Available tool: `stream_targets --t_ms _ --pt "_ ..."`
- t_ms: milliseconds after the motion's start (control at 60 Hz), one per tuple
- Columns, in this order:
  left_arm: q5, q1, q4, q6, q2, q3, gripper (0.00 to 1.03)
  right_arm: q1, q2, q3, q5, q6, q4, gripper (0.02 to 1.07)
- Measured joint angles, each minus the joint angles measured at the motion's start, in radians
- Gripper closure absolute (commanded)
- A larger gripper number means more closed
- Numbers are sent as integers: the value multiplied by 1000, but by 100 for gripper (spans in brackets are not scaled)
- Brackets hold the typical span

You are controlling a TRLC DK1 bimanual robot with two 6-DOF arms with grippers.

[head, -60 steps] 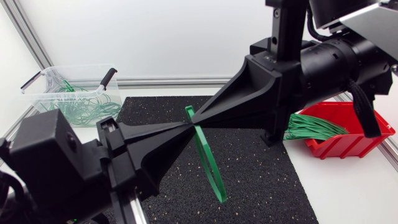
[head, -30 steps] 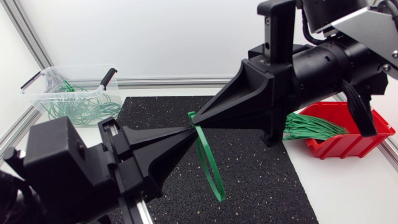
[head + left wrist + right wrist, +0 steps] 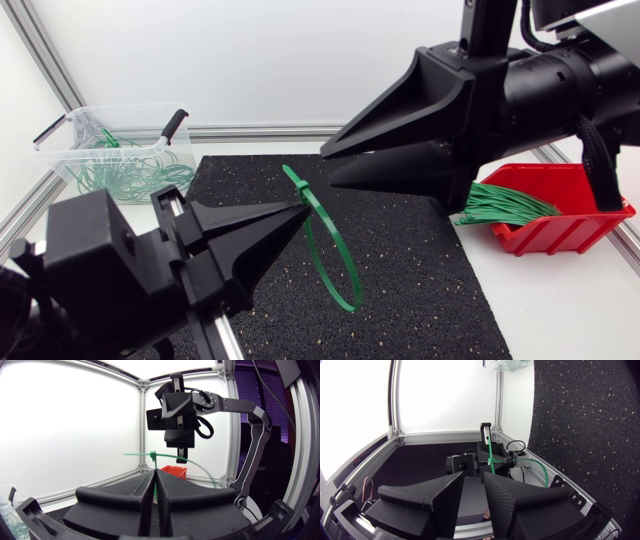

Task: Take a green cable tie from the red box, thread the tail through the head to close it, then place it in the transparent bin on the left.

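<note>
A green cable tie (image 3: pixel 350 300) closed into a loop hangs over the black mat (image 3: pixel 420 270). My left gripper (image 3: pixel 303 208) is shut on it near the head, with the short tail sticking out past the tips. In the left wrist view the tie's head (image 3: pixel 152 455) sits just above the shut fingertips (image 3: pixel 155 472). My right gripper (image 3: pixel 328 168) stands open a little to the right of the tie, not touching it. In the right wrist view the tie (image 3: pixel 490 450) is ahead of the parted right gripper (image 3: pixel 474 480). The red box (image 3: pixel 560 215) holds several green ties (image 3: pixel 505 205).
The transparent bin (image 3: pixel 75 125) stands at the back left with several closed green ties (image 3: pixel 135 175) in it. Both arms hover over the mat's middle. White table surface shows around the mat.
My right gripper has opened, let go of the tie and drawn back to the right. The left gripper keeps hold of the looped tie, which has shifted slightly left.
</note>
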Motion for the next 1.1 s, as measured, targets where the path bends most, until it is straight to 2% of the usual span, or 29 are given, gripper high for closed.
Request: stream_targets --t_ms 233,533,750,1100 --pt "67 57 -52 70 -26 -22 100 -87 30 1 -42 -22 79 66" --pt "195 134 -131 130 -46 -22 100 -108 234 40 -175 -179 75 66" --pt "267 192 -141 170 -39 -21 100 -76 319 67 -190 -284 72 66" --pt "388 300 -169 191 -12 15 100 -3 373 79 -193 -344 71 66"
